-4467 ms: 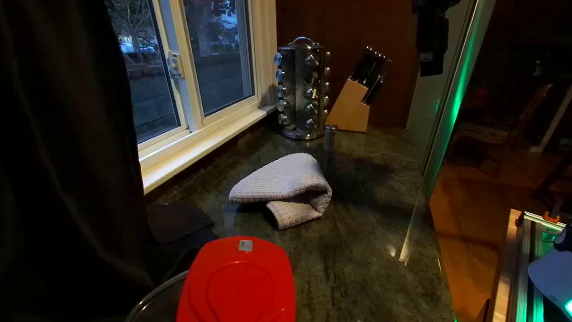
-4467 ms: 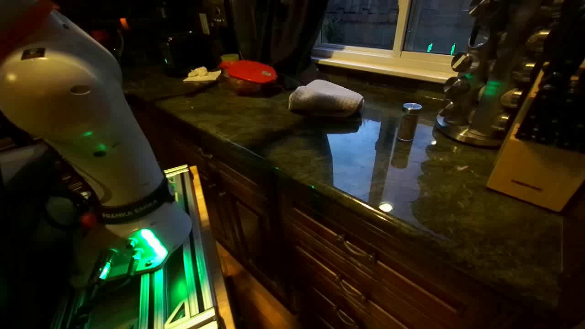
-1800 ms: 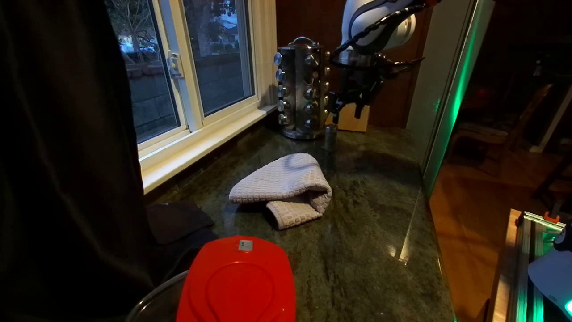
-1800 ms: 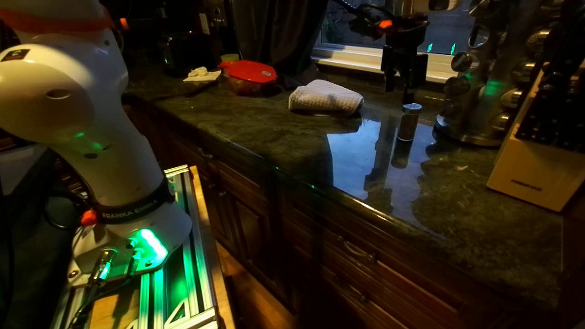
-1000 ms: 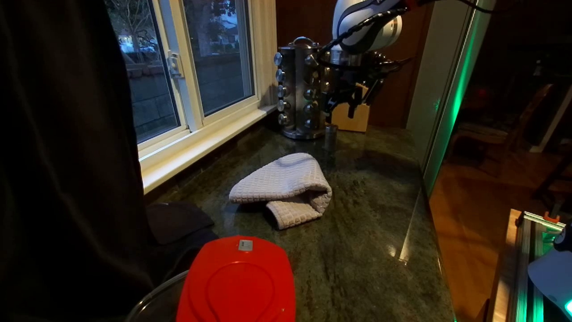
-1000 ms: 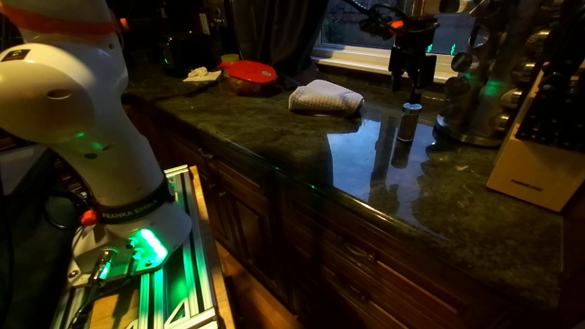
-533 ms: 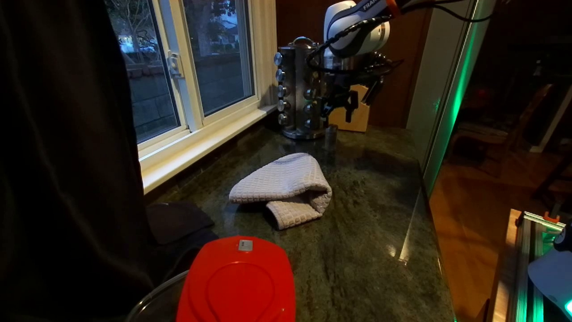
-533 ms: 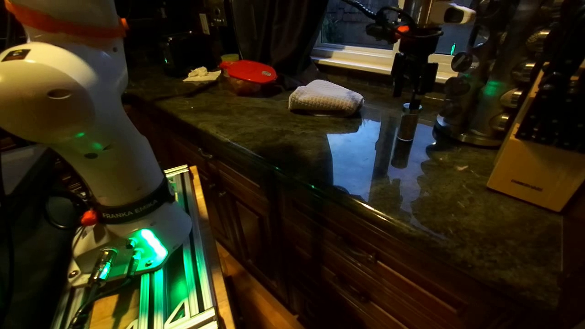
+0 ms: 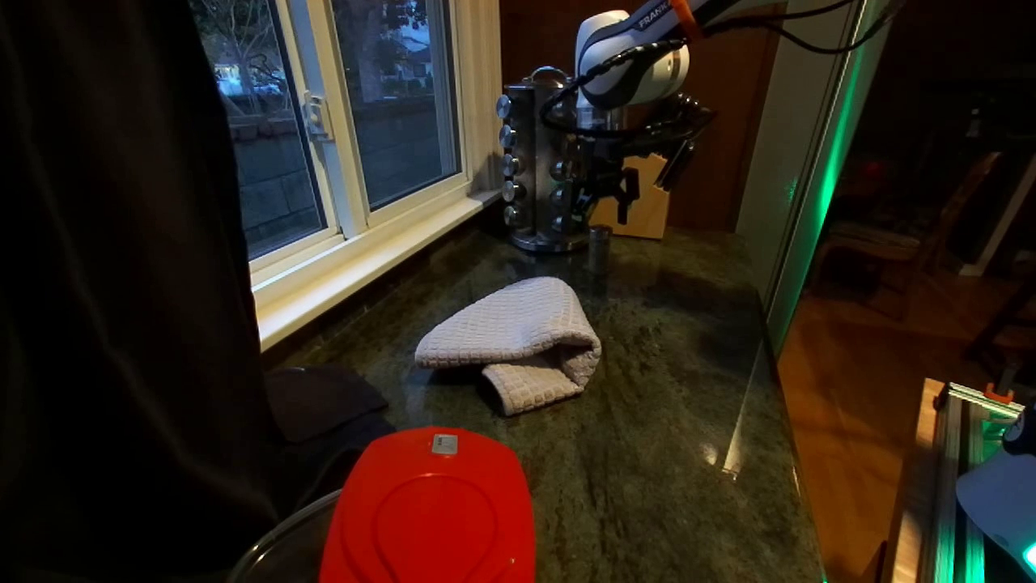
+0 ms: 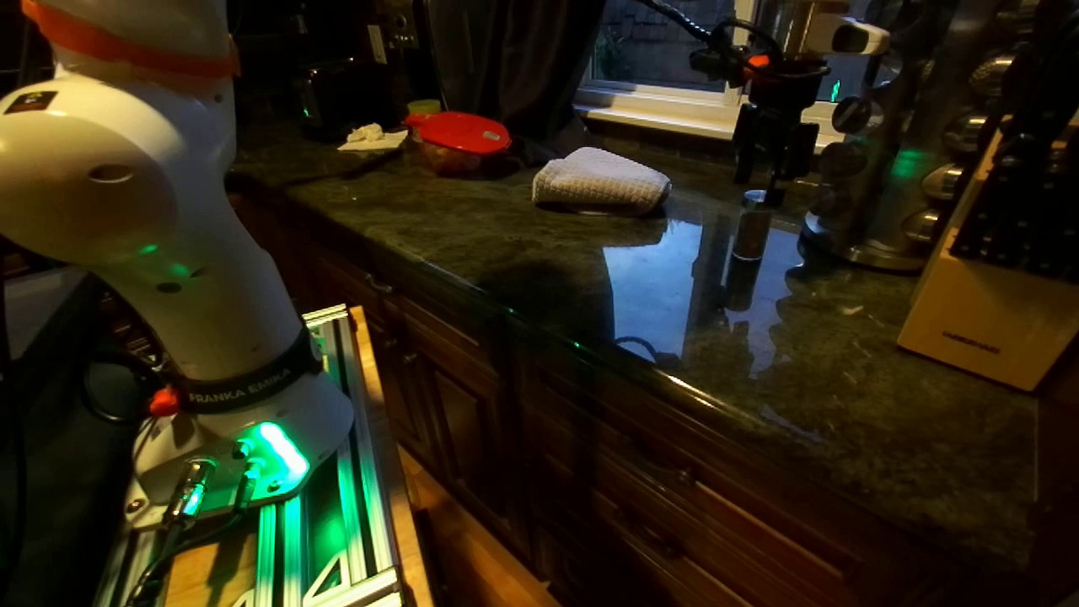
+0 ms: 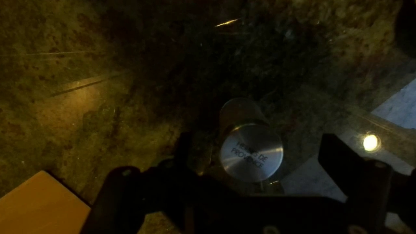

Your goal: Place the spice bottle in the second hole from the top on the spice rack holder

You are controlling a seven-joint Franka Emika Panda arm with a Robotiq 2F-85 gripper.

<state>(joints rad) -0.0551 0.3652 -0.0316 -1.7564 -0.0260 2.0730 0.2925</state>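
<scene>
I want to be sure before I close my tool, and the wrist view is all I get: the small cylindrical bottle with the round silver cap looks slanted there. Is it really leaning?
Observer: No. In both exterior views, the small cylindrical bottle with the round silver cap stands upright on the dark green stone counter.
Operator: Good. And where is the place it has to go? I can't make that out from here.
Observer: In an exterior view, the tall, shiny silver metal spice rack stands beside the bottle, with a strip of counter showing between their bases.
</scene>
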